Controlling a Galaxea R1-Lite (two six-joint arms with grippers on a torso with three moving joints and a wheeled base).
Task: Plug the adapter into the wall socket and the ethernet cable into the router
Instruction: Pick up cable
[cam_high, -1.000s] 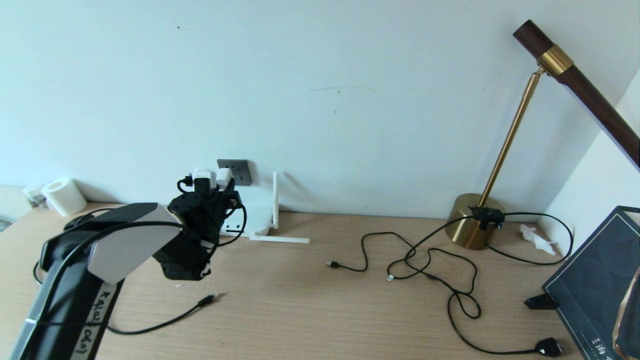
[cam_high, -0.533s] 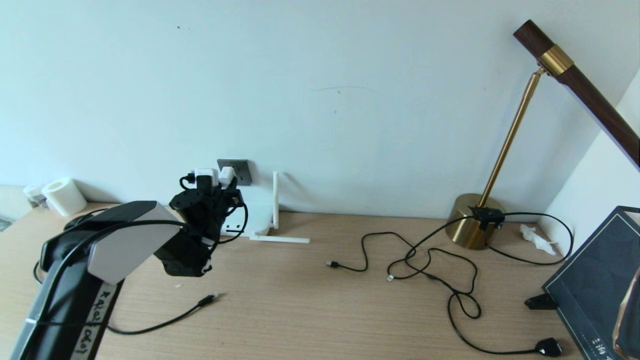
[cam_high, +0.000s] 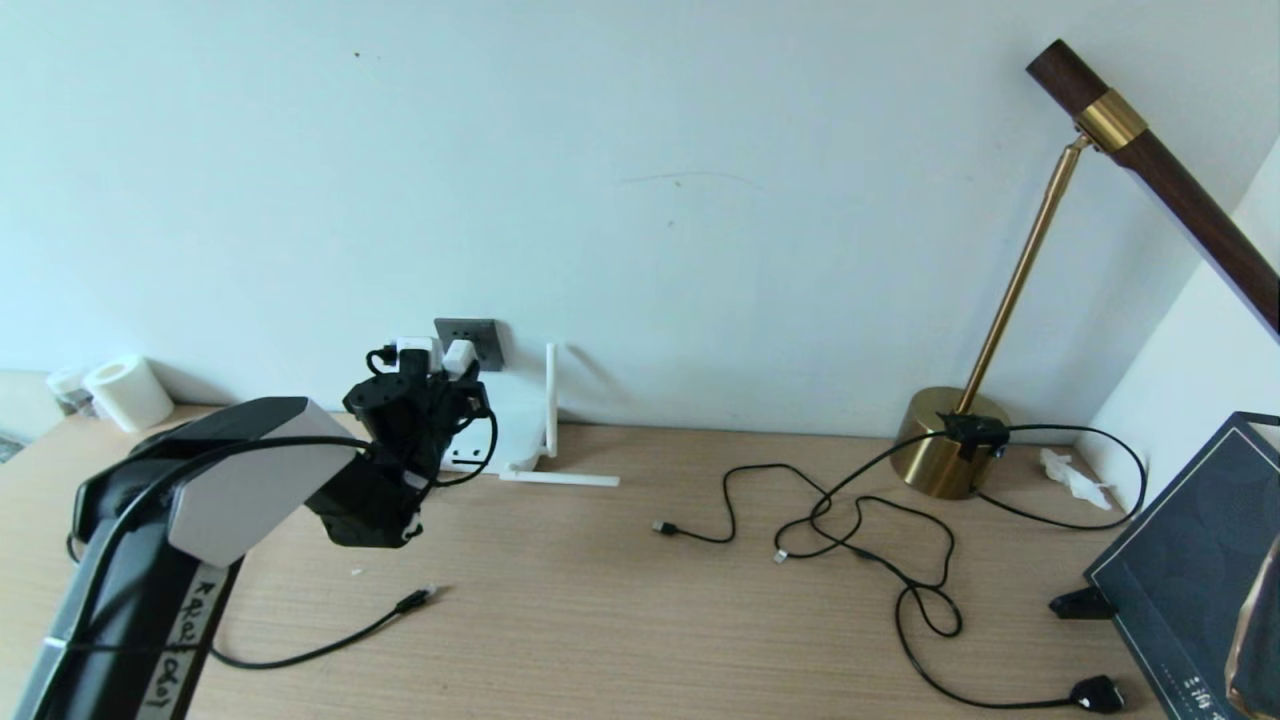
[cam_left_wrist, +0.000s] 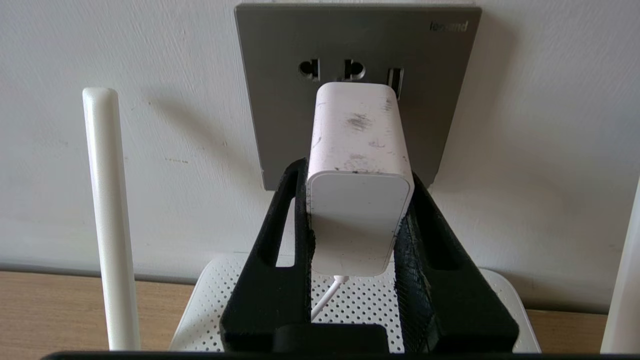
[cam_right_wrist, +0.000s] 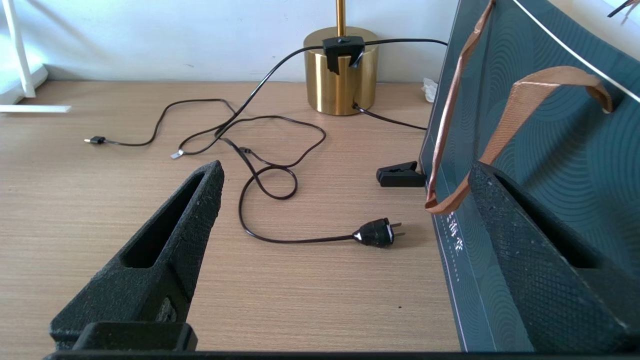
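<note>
We hold the adapter (cam_left_wrist: 359, 190) in our left gripper (cam_left_wrist: 357, 235), whose black fingers (cam_left_wrist: 280, 250) press on its two sides. The adapter is right in front of the wall socket (cam_left_wrist: 280, 100), with its front end near the plug holes; we cannot tell if the pins are already inside. Its thin white cord (cam_left_wrist: 325, 300) hangs down from its back end. The router (cam_left_wrist: 210, 300) lies on the tabletop (cam_high: 640, 600) just below the wall socket, and one white antenna (cam_left_wrist: 107, 220) stands upright beside it. The ethernet cable (cam_high: 330, 640) lies on the tabletop well in front of the wall socket, not plugged in. Our right gripper (cam_right_wrist: 345, 260) is wide open and empty, far from the wall socket, near a brass desk lamp (cam_right_wrist: 341, 75) and a dark green paper bag (cam_right_wrist: 550, 150).
</note>
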